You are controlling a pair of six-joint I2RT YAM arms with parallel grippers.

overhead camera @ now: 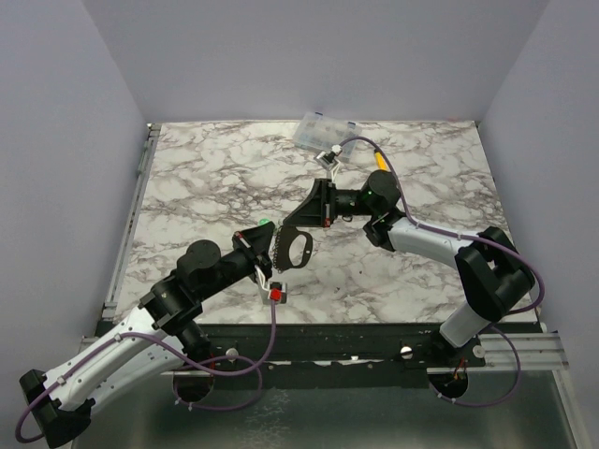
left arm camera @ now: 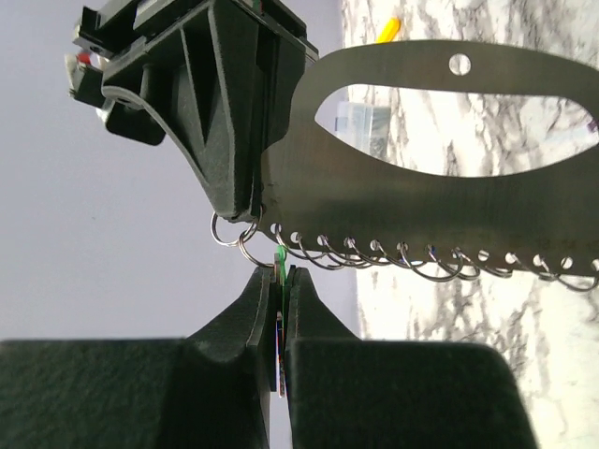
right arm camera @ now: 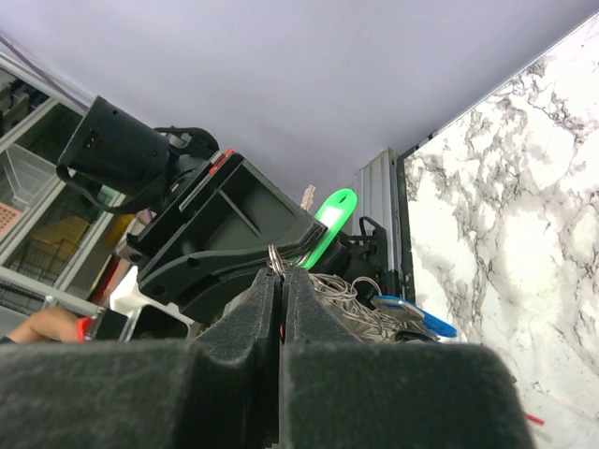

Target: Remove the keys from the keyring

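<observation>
Aloft, keyring pinched, green key clamped

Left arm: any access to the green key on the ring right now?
Looks like yes: the left fingers are shut on the green key hanging below the keyring, which the right fingers hold up.

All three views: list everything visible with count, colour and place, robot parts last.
keyring: one, grey metal, held above mid-table.
small rings: many, silver, along keyring's edge.
green key: one, green, in left gripper.
blue key: one, blue, among the rings.
clear box: one, clear, table's far edge.
yellow tag: one, yellow, on table right of box.
table: one, marbled white-grey, underneath.
left gripper: one, black, shut on green key.
right gripper: one, black, shut on keyring.
</observation>
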